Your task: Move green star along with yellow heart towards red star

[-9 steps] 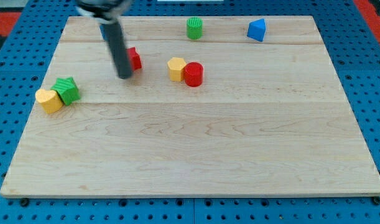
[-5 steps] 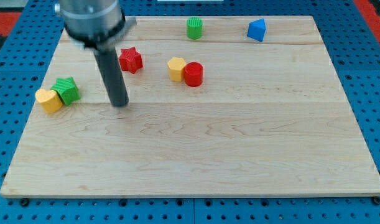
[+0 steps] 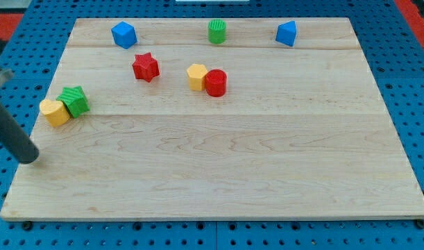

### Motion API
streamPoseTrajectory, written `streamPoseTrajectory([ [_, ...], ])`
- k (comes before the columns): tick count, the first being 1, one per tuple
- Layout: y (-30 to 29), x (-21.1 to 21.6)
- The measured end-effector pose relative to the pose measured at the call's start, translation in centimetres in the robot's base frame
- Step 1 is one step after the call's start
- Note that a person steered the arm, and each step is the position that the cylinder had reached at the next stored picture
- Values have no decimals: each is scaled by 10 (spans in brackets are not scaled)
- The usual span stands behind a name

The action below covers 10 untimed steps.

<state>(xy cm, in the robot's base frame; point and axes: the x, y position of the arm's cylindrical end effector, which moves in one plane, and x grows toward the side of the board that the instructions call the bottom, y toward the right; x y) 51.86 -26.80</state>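
Observation:
The green star (image 3: 75, 100) lies at the board's left side, touching the yellow heart (image 3: 55, 112) on its lower left. The red star (image 3: 146, 67) lies up and to the right of them, apart. My tip (image 3: 30, 160) is at the board's left edge, below and left of the yellow heart, touching no block.
A blue cube (image 3: 123, 34), a green cylinder (image 3: 216, 31) and a blue block (image 3: 286, 33) line the view's top. A yellow block (image 3: 196, 76) touches a red cylinder (image 3: 216, 82) near the middle. The wooden board (image 3: 232, 167) sits on a blue pegboard.
My tip has swept from beside the red star down and to the left, to below the yellow heart. The blue cube is uncovered. No block has moved.

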Motion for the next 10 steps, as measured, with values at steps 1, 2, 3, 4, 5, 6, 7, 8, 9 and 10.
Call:
streamPoseTrajectory([
  [1,13,-33],
  [2,13,-41],
  [3,0,-41],
  [4,-36,-41],
  [5,-28,-49],
  [6,-1,-78],
  [7,34,-84],
  [8,42,-92],
  [9,42,-107],
  [10,41,-107],
])
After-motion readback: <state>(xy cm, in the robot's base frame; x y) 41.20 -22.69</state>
